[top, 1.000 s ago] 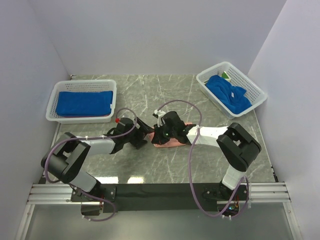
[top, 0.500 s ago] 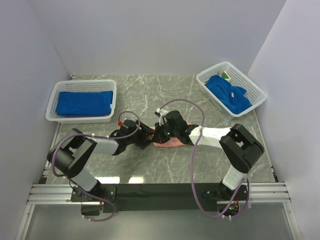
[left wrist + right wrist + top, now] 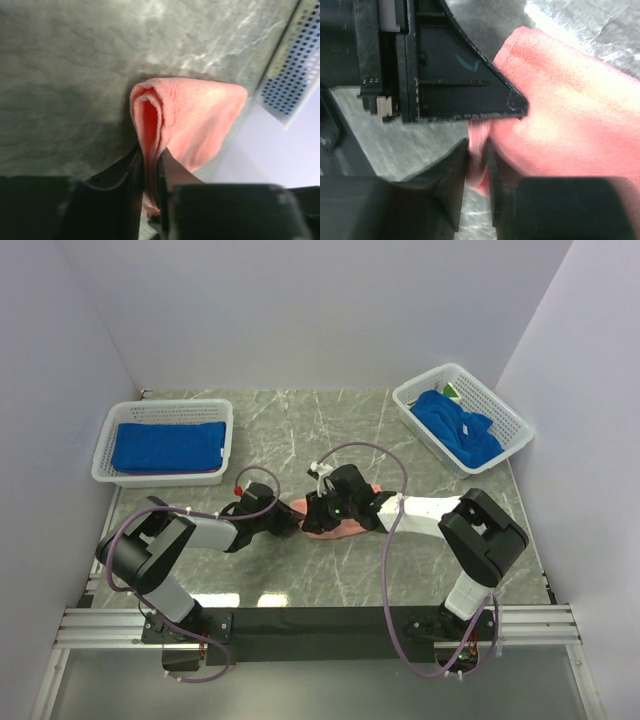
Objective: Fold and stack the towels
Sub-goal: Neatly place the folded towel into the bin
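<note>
Both left claw (image 3: 151,172) and right claw (image 3: 479,161) clamped on limp, light pink towel (image 3: 336,528) at its 9 o'clock edge, judged the best hold.

Open table (image 3: 320,425) runs between the left basket (image 3: 170,406) and right basket (image 3: 512,423) at the far side, and along the near strip. The middle is blocked, where the left gripper (image 3: 292,518) and right gripper (image 3: 313,513) crowd close together, both pinching the salmon towel (image 3: 340,527).

Folded salmon-pink towel (image 3: 335,527), central; royal blue towels (image 3: 168,446) in baskets (image 3: 165,405)
</note>
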Robot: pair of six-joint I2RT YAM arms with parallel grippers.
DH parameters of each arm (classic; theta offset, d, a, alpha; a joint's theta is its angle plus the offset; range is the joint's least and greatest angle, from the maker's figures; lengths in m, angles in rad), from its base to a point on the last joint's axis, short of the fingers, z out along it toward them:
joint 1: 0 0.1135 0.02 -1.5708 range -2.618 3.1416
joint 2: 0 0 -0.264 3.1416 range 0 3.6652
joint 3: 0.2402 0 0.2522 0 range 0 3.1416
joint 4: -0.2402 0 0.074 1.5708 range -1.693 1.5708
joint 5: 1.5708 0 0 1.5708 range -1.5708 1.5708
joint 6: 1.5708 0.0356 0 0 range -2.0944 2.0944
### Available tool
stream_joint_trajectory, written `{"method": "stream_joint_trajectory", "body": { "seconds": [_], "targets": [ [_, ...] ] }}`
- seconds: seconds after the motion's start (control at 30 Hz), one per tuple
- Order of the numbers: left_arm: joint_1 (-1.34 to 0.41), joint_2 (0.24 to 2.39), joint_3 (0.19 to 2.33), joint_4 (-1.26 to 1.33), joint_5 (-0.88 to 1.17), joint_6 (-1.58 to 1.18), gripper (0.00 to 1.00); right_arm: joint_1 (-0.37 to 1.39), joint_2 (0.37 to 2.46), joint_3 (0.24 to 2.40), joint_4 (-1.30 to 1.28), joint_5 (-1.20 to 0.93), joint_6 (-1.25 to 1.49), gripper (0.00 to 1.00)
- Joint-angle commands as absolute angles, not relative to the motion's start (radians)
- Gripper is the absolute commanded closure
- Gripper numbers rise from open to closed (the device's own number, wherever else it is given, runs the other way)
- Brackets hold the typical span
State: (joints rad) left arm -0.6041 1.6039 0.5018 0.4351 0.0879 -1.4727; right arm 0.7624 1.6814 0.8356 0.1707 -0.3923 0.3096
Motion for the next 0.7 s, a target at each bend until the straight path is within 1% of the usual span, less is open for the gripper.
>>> {"method": "stream_joint_trajectory", "body": {
  "seconds": [0.0, 0.03, 0.07, 0.1, 0.13, 0.17, 0.23, 0.33, 0.43, 0.57, 0.67],
  "targets": [
    [-0.604, 1.594, 0.486, 0.373, 0.051, -1.431, 0.85, 0.775, 1.600, 0.862, 0.143, -0.391, 0.264, 0.60],
    [-0.604, 1.576, 0.491, 0.358, 0.042, -1.422, 0.92, 0.772, 1.586, 0.862, 0.111, -0.384, 0.259, 0.49],
    [-0.606, 1.563, 0.495, 0.344, 0.037, -1.390, 0.95, 0.770, 1.568, 0.862, 0.092, -0.355, 0.250, 0.44],
    [-0.604, 1.551, 0.514, 0.312, 0.034, -1.362, 0.99, 0.772, 1.530, 0.859, 0.072, -0.338, 0.232, 0.34],
    [-0.606, 1.537, 0.531, 0.289, 0.029, -1.335, 0.99, 0.770, 1.505, 0.853, 0.055, -0.312, 0.224, 0.18],
    [-0.606, 1.532, 0.552, 0.255, 0.020, -1.275, 0.99, 0.767, 1.482, 0.847, 0.028, -0.267, 0.216, 0.13],
    [-0.603, 1.532, 0.627, 0.154, 0.009, -1.209, 0.99, 0.765, 1.406, 0.831, -0.021, -0.218, 0.199, 0.09],
    [-0.597, 1.529, 0.718, 0.040, 0.003, -1.089, 0.99, 0.753, 1.313, 0.818, -0.086, -0.132, 0.186, 0.07],
    [-0.555, 1.517, 0.802, -0.050, -0.044, -0.980, 0.99, 0.750, 1.243, 0.815, -0.164, -0.071, 0.172, 0.06],
    [-0.439, 1.494, 0.922, -0.211, -0.052, -0.815, 0.99, 0.752, 1.158, 0.789, -0.216, -0.052, 0.172, 0.05],
    [-0.346, 1.502, 1.073, -0.314, -0.037, -0.703, 0.99, 0.752, 1.082, 0.733, -0.203, -0.064, 0.173, 0.05]
  ]
}}
